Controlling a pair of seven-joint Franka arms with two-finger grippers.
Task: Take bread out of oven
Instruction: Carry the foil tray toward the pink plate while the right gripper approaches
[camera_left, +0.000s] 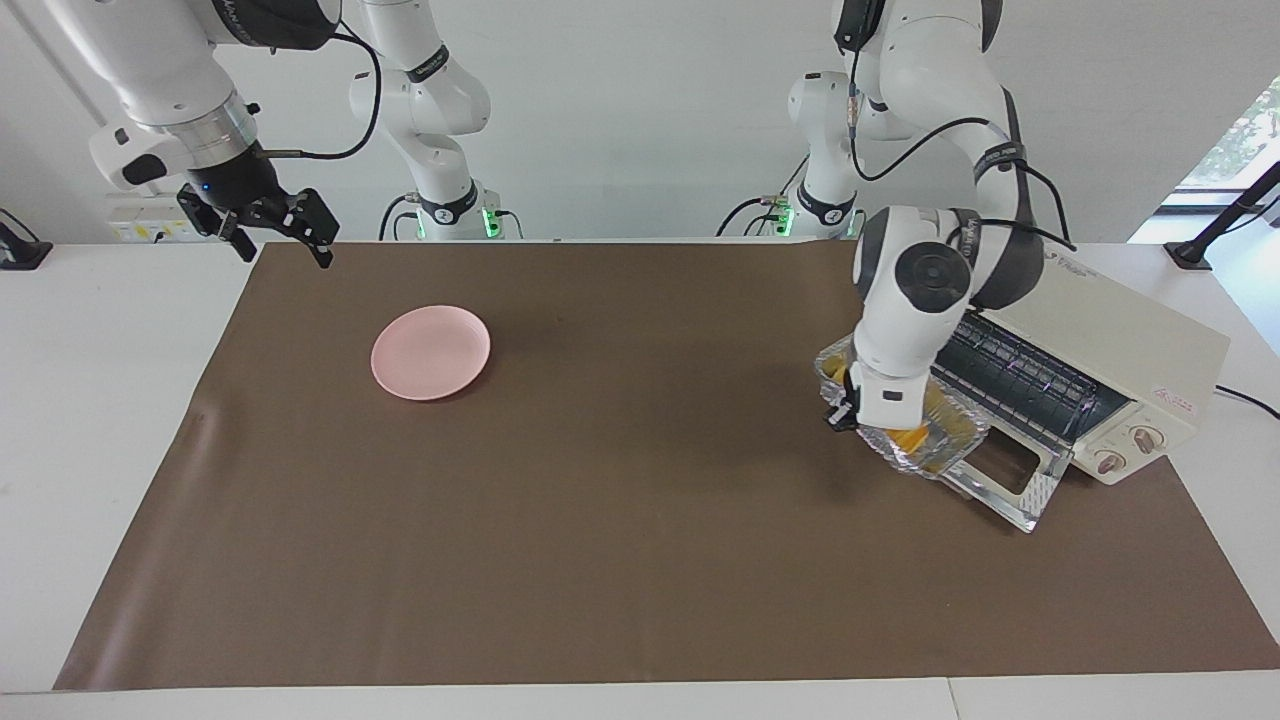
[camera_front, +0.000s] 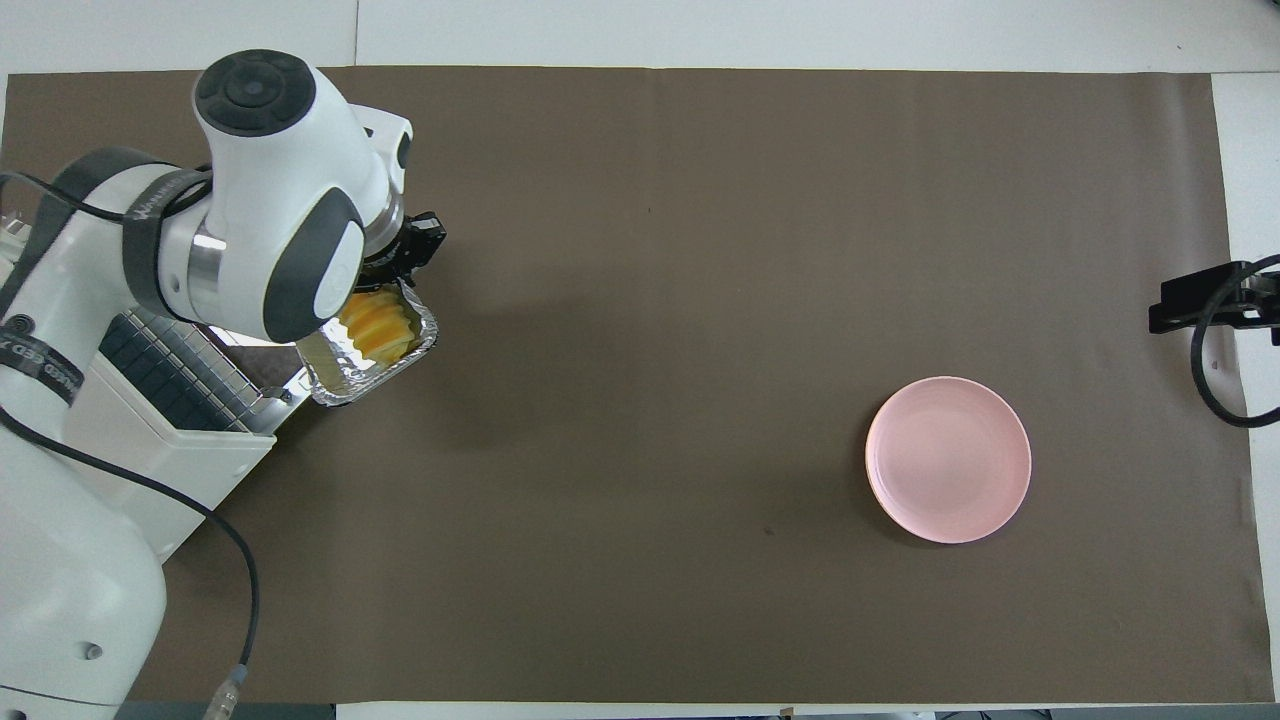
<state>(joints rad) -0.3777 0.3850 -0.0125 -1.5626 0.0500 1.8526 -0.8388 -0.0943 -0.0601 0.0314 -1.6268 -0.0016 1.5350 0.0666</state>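
**Bread** (camera_front: 375, 325): small ridged golden-orange loaf, lying in a crinkled foil tray (camera_front: 395, 365). Tray and loaf are outside the oven (camera_left: 1110, 370), held over the outer edge of the let-down oven door (camera_left: 1010, 480) and the brown mat (camera_left: 640, 500) just beside it, toward the left arm's end of the tabletop (camera_left: 100, 400).

**Left end effector** (camera_left: 845, 410): fingers together, clamped on the tray's rim at the end away from the oven; the tray hangs from that one edge.

**Right end effector** (camera_left: 268, 225): fingers apart, empty, waiting over the middle of the mat's edge at the right arm's end.

**Pink plate** (camera_left: 430, 352): bare, on the mat, well apart from the oven, toward the right arm's end.

**Handling, judged:** the loaf looks light and soft, and a hard pinch would likely crush it. The foil is thin and bends readily, so a grip on one rim may let the tray sag or tip and the loaf slide. The rim is the sensible hold for the tray; the loaf itself is best taken across its middle, gently.

**Oven:** wire rack (camera_left: 1010, 375) bare.
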